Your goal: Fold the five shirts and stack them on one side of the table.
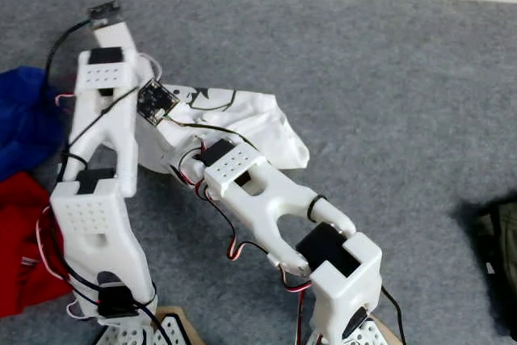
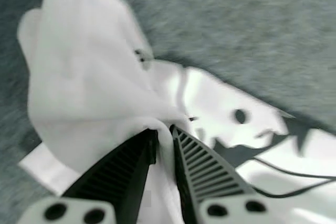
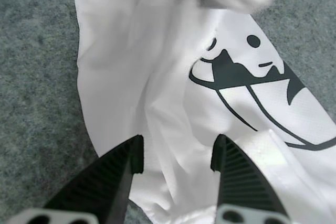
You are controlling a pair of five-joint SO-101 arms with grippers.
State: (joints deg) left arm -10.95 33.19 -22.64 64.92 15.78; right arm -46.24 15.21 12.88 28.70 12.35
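A white shirt (image 1: 250, 123) with a black line drawing lies crumpled on the grey table, left of the middle. In the left wrist view my left gripper (image 2: 164, 129) is shut on a bunched fold of the white shirt (image 2: 79, 77), and the cloth hangs around its black fingers (image 2: 121, 166). My right gripper (image 3: 177, 153) stands open just above the same white shirt (image 3: 121, 51), beside the drawing (image 3: 236, 72), with cloth below the gap. In the high view both arms (image 1: 105, 119) (image 1: 258, 191) meet over the shirt's left part and hide it.
A blue shirt (image 1: 20, 119) and a red shirt (image 1: 20, 232) lie heaped at the table's left edge. A dark garment (image 1: 501, 240) sits at the right edge. Bare grey table (image 1: 388, 78) stretches across the back and right.
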